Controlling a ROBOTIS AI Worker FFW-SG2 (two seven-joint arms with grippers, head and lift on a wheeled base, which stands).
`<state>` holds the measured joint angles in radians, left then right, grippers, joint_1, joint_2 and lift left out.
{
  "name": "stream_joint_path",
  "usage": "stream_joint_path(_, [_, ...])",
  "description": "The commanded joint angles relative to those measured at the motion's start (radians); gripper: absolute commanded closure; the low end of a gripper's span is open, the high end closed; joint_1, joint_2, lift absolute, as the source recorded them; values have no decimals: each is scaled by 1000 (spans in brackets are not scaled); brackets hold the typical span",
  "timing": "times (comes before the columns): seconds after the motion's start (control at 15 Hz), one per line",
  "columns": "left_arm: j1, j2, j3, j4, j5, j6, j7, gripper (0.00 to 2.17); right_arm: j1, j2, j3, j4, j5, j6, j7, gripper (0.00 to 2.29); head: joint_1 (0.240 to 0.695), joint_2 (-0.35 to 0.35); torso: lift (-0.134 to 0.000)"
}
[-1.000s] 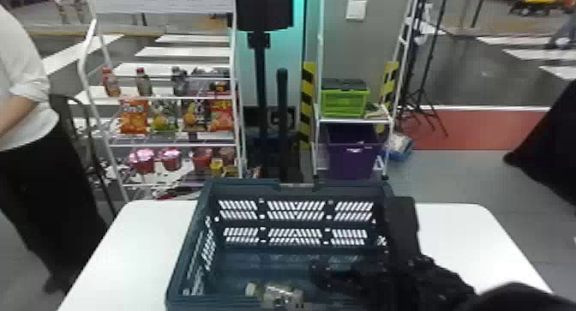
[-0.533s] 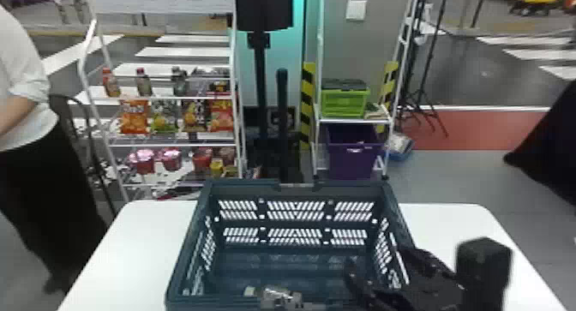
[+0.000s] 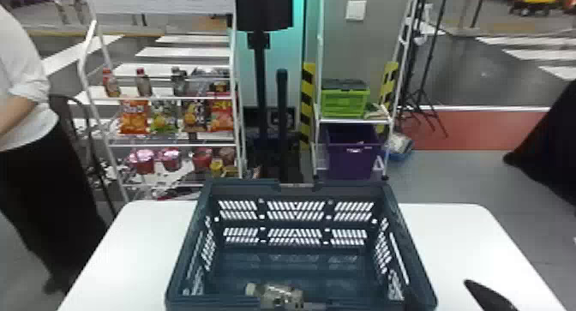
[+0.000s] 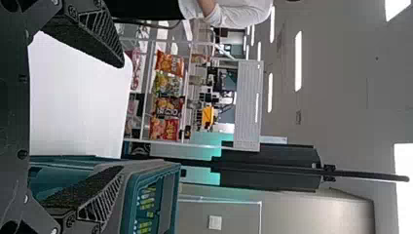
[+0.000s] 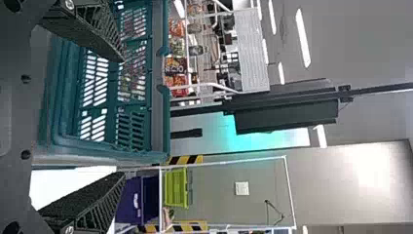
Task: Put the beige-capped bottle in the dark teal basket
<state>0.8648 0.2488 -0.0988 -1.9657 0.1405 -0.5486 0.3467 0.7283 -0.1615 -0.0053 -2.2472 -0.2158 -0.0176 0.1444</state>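
Jaws of both grippers stand apart, empty; left of the right pair, the beige-capped bottle [image 3: 280, 294] lies in the dark teal basket [image 3: 244, 188], presumably released to settle within its walls.

The head view crops the basket [image 3: 351, 187] (its near side)

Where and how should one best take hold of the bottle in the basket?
I would grip the bottle around its middle, coming from above through the open top of the basket. It lies on its side, cap to the left, close by the near wall, which probably hinders a low approach.
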Motion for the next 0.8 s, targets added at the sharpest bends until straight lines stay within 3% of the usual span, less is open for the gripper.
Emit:
stream_joint_path(0.0, [-4, 0, -2, -5, -1, 14, 0, 140, 39, 2, -7, 31, -1, -51, 0, 60, 499, 0, 0])
stream_joint_path(0.73, [-15, -2, -4, -24, -6, 63, 8, 140, 140, 48, -22, 58, 36, -109, 0, 80, 499, 0, 0])
